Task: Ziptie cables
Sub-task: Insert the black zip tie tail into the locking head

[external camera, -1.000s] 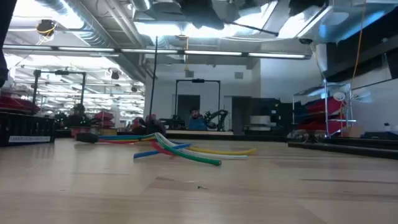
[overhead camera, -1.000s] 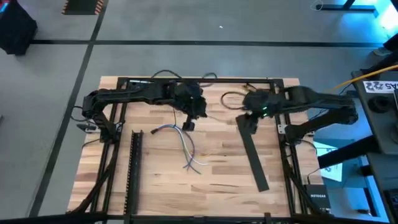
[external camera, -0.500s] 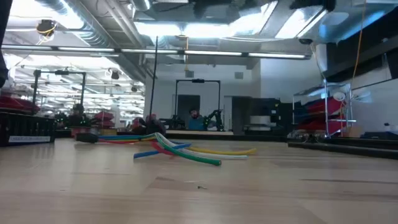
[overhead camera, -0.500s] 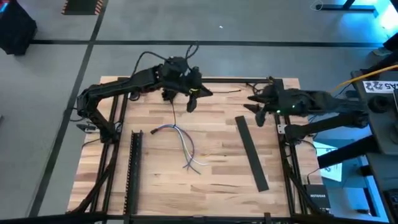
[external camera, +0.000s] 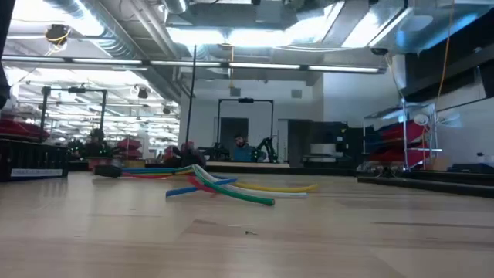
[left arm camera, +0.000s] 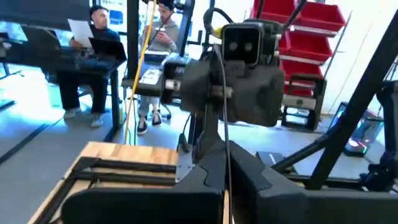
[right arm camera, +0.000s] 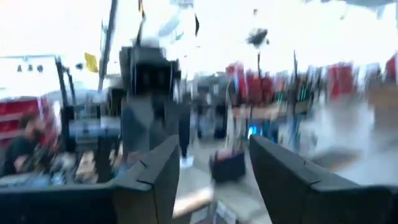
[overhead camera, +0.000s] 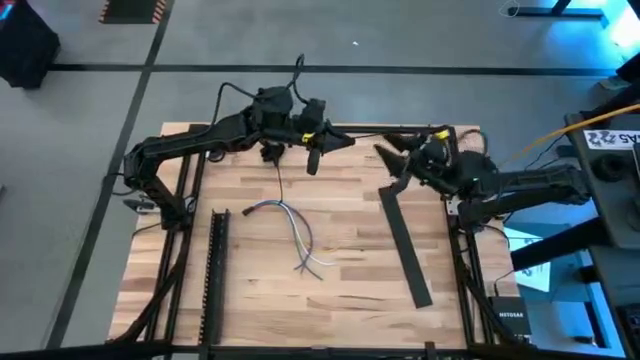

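Both arms have lifted away from the middle of the counter since a second ago and now hover over its twelve o'clock edge, the left arm rising from beside the cables and the right arm pulling off the upper end of the long flat black bar. On the left arm, the left gripper hangs near the back rail at about eleven o'clock, a thin dark zip-tie strip sticking out from it to the right; I cannot tell how its fingers stand. At about one o'clock, the right gripper shows its fingers spread apart with nothing between them in the right wrist view. At nine o'clock, a ribbed black strip lies along the left side. At the counter's centre, the cables lie loose and fanned, well apart from both grippers. The likely trouble is the wires staying splayed: a tie brought down on them ungathered would catch only some, and the limp strip may swing or slip out on the descent. The only writing I can partly read is on a box at five o'clock, which seems to say NETGEAR.
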